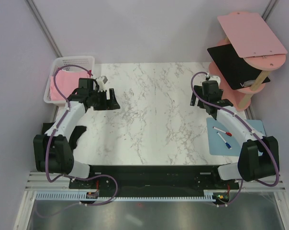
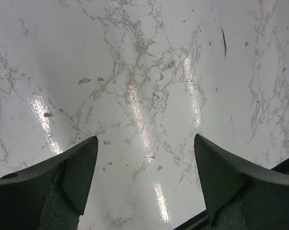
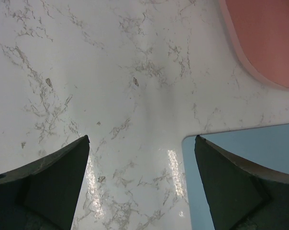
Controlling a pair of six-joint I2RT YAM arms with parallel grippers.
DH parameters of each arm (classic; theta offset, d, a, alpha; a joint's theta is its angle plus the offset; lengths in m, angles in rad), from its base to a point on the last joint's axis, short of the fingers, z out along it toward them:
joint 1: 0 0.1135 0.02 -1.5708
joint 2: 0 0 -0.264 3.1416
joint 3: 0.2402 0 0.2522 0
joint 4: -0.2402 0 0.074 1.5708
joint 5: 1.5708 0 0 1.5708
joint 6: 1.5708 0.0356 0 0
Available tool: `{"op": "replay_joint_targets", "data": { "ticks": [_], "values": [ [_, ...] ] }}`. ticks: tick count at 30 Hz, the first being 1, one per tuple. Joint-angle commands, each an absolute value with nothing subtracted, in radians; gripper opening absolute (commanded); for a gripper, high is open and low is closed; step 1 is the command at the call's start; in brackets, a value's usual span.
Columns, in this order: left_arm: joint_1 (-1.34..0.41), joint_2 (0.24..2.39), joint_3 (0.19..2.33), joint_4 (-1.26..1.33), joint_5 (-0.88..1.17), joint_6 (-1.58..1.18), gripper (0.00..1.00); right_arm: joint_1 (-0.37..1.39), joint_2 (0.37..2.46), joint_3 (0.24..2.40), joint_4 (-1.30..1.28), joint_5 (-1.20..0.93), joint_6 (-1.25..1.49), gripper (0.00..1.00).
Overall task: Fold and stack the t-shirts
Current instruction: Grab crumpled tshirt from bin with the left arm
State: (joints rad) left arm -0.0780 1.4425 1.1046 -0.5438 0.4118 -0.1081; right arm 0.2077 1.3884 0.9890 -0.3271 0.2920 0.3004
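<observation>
Left hand (image 2: 144,143) and right hand (image 3: 142,143) both gape wide, holding nothing, over the marble worktop (image 1: 149,124). The pink t-shirt (image 1: 63,82) lies bunched in the white basket (image 1: 78,59) near the left hand; reaching in could snag the basket's wall or drag it along

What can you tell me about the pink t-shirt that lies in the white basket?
The pink t-shirt is a soft, plain, light pink cloth with no print that can be seen. It lies fairly flat inside the white basket, which has mesh walls and stands at the far left corner of the table. It fills the basket's near part. Its sleeves and collar cannot be made out. Only the basket seems to touch it.
</observation>
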Motion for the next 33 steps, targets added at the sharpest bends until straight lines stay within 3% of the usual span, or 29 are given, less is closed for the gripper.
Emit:
{"op": "replay_joint_targets", "data": {
  "ticks": [1,9,23,27,33],
  "values": [
    [-0.077,1.416,1.117,-0.532,0.457,-0.132,0.88,0.215,1.379,0.991,-0.295,0.282,0.307,0.98],
    [-0.077,1.472,1.188,-0.544,0.514,-0.11,0.81,0.213,1.365,0.985,-0.296,0.268,0.311,0.98],
    [-0.051,1.804,1.804,-0.701,-0.162,-0.149,0.85,0.215,1.37,0.954,-0.265,0.229,0.31,0.98],
    [0.035,1.963,2.026,-0.796,-0.198,-0.181,0.85,0.216,1.391,0.953,-0.261,0.215,0.311,0.98],
    [0.139,2.181,2.181,-0.859,-0.179,-0.247,0.84,0.218,1.428,0.957,-0.253,0.186,0.314,0.98]
  ]
}}
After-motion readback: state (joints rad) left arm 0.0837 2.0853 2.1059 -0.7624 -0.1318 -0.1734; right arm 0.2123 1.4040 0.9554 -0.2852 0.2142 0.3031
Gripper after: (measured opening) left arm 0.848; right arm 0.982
